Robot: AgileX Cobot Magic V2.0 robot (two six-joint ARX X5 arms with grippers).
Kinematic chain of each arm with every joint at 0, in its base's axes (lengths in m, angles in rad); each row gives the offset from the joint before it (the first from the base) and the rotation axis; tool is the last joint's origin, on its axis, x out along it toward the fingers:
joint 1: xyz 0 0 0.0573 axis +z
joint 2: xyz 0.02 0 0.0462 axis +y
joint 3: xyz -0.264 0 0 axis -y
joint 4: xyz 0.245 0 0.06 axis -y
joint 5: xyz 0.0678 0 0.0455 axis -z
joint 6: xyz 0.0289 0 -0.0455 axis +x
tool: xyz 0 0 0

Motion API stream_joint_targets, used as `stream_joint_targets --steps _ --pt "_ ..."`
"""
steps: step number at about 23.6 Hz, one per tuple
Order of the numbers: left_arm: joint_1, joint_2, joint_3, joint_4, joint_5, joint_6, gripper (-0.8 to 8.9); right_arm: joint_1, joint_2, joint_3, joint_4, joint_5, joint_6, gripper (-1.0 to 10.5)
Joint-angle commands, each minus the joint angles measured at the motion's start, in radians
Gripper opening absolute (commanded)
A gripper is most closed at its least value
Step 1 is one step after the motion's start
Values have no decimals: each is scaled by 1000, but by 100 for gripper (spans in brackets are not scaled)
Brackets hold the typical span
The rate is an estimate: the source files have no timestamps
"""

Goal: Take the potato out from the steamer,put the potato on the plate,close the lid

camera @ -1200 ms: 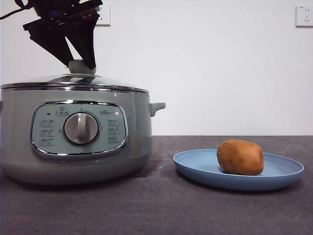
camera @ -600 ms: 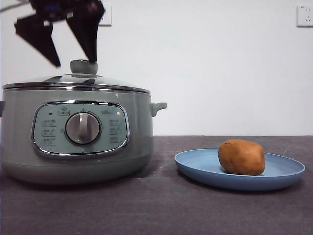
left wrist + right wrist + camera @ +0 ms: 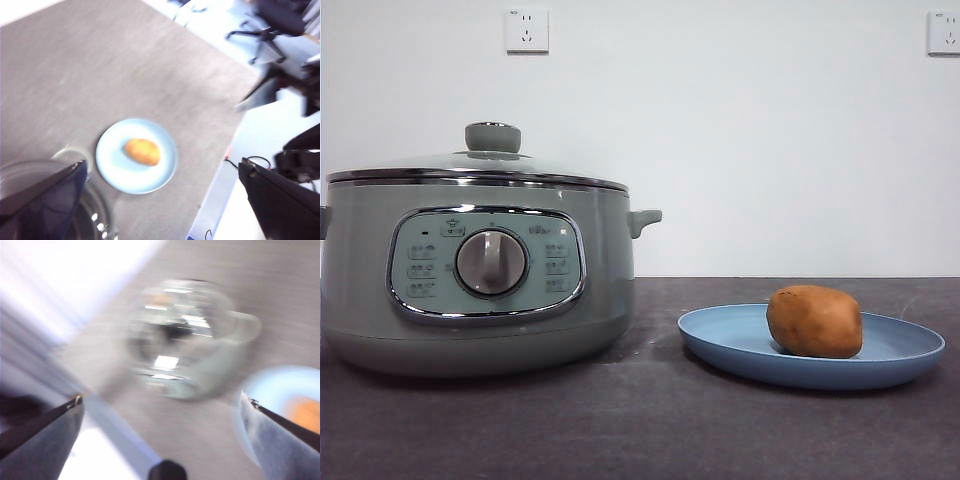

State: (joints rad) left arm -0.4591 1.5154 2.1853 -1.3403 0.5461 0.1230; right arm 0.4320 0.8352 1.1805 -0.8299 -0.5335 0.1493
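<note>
Front view: the lid (image 3: 480, 165) sits on the steamer (image 3: 470, 275); the potato (image 3: 814, 321) lies on the plate (image 3: 810, 350), on a dark grey bench (image 3: 640, 430) before a white wall.

Left wrist: the left pincer (image 3: 160, 190) is spread, empty.

Right wrist, blurred: the right pincer (image 3: 162, 427) is spread, empty. Best retreat upward, clear of the lid.

the steamer (image 3: 480, 280) runs off the front view's left edge, so its left handle shows only as a sliver, and the small symbols around the knob (image 3: 491, 263) are too small to read. the right wrist view is smeared by motion: the lid (image 3: 177, 330) is a blurred glare, the plate (image 3: 280, 390) and potato (image 3: 306, 412) are cut by the edge. in the left wrist view the steamer is mostly hidden behind a jaw.
</note>
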Motion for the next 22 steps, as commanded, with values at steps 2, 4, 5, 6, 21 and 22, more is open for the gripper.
stream_joint_targets --steps 2,4,5,6,21,22 --pt "-27 6 -4 -54 5 12 624 2 17 -2 13 -13 -8 621" --pt "-29 6 -4 -54 5 12 490 2 18 -2 6 -13 -14 470" --pt "-31 6 -4 -55 5 13 320 2 18 -2 6 -12 -27 351" --pt "-34 6 -4 -54 5 13 89 2 18 -2 6 -12 -46 115" --pt "-37 6 -4 -53 -3 4 -8 2 15 -2 -25 -10 -76 1" --pt "-37 6 -4 -53 -3 4 -8 2 15 -2 -25 -10 -76 1"
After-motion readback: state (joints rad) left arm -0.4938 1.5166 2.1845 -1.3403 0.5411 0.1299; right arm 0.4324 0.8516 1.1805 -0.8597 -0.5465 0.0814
